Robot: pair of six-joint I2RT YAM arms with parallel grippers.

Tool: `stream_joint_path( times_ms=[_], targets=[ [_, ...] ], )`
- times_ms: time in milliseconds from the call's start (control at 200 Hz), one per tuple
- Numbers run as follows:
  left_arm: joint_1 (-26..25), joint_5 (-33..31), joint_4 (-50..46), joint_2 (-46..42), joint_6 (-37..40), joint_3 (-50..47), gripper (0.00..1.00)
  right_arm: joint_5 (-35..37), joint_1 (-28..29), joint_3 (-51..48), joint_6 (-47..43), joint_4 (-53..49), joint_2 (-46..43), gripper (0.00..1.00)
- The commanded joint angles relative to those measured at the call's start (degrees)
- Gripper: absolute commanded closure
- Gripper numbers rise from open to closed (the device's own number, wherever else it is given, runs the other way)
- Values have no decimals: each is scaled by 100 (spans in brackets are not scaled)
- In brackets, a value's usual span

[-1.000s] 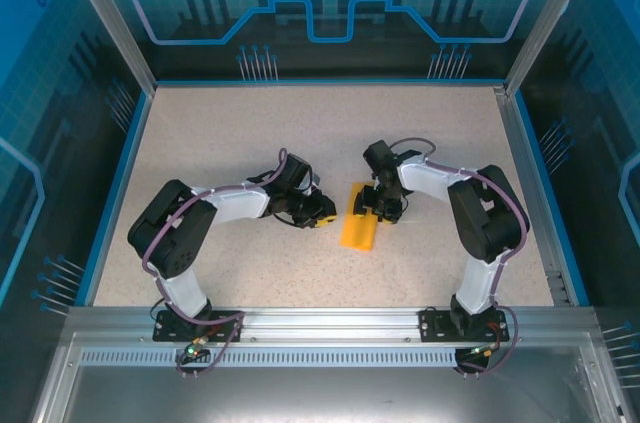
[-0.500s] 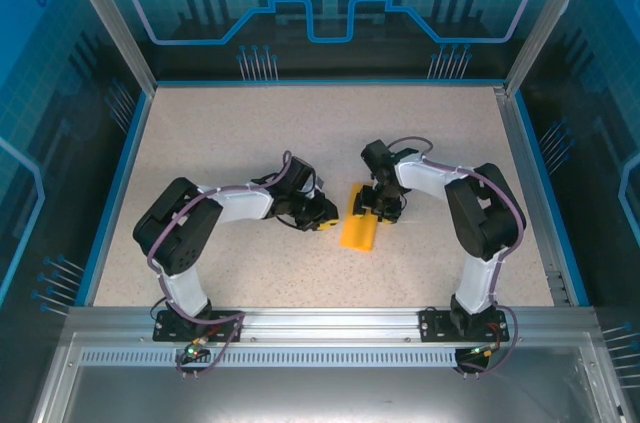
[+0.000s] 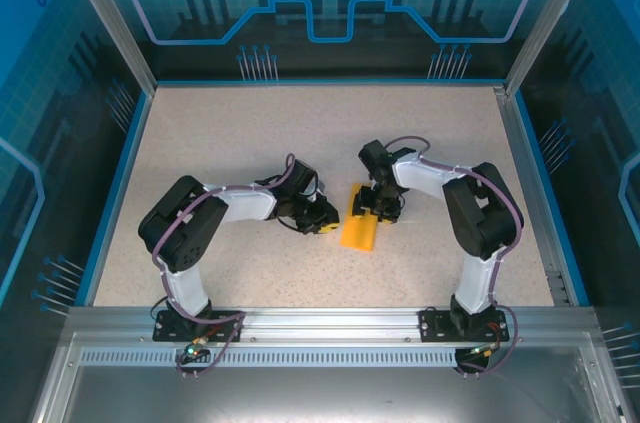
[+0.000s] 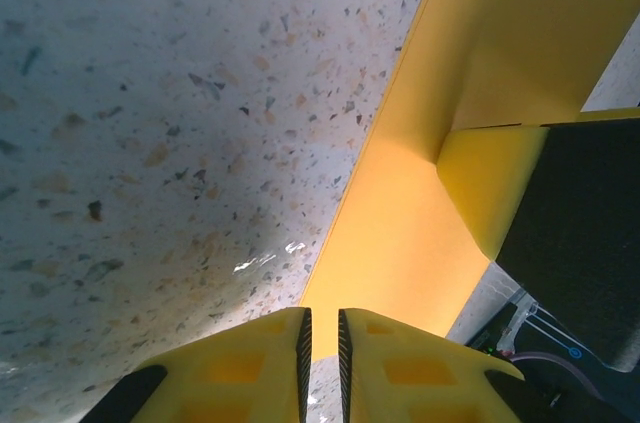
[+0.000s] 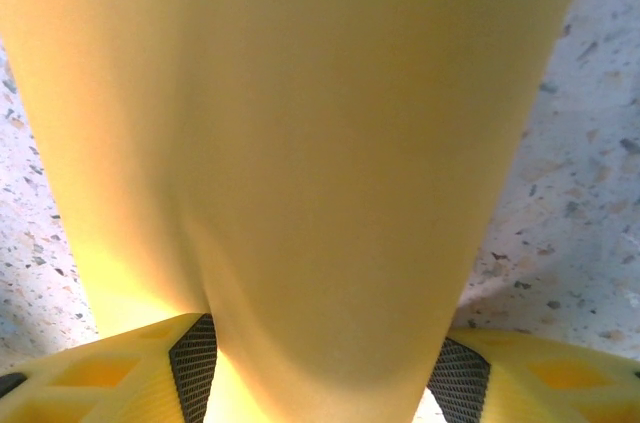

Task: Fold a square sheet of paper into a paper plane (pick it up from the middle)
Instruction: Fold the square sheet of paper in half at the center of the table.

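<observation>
The orange-yellow paper (image 3: 359, 229) lies on the table as a narrow folded strip, pointing toward the near edge. My left gripper (image 3: 325, 224) sits low at the strip's left edge. In the left wrist view its jaws (image 4: 320, 331) are almost closed with nothing between them, and the paper (image 4: 400, 213) starts just ahead of the tips. My right gripper (image 3: 373, 209) is down on the strip's far end. In the right wrist view it (image 5: 325, 375) is open, with the paper (image 5: 300, 143) spanning the whole gap between its pads (image 5: 195, 363). One right fingertip (image 4: 490, 183) rests on the paper.
The speckled table (image 3: 240, 133) stretches wide to the far side and left. A blue rim (image 3: 120, 173) and glass walls enclose it. The arm bases stand on the metal rail (image 3: 320, 323) at the near edge.
My left arm has slid a little toward the paper, bringing its gripper down to the strip's left edge. The right gripper and paper have hardly moved.
</observation>
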Motion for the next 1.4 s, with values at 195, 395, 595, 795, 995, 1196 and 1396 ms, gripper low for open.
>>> stream_joint_path(
  times_ms=[195,395,595,795,995,1196,1396],
  targets=[
    [-59,148,-82,51,172,176,82,-94,216,-448,-210,664,1082,36],
    [-74,201,-71,49,176,211,82,-72,218,-439,-254,656,1140,36],
    [-76,205,-65,57,175,213,83,-53,218,-433,-289,661,1197,36],
    [-81,199,-67,67,174,203,83,-59,218,-430,-305,665,1235,36],
    [-99,249,-34,80,163,229,83,-67,218,-392,-272,652,1271,35],
    [-123,402,71,144,151,273,85,-94,211,-390,-247,659,1316,35],
    [-193,560,122,277,205,381,86,-86,218,-400,-245,660,1349,35]
  ],
)
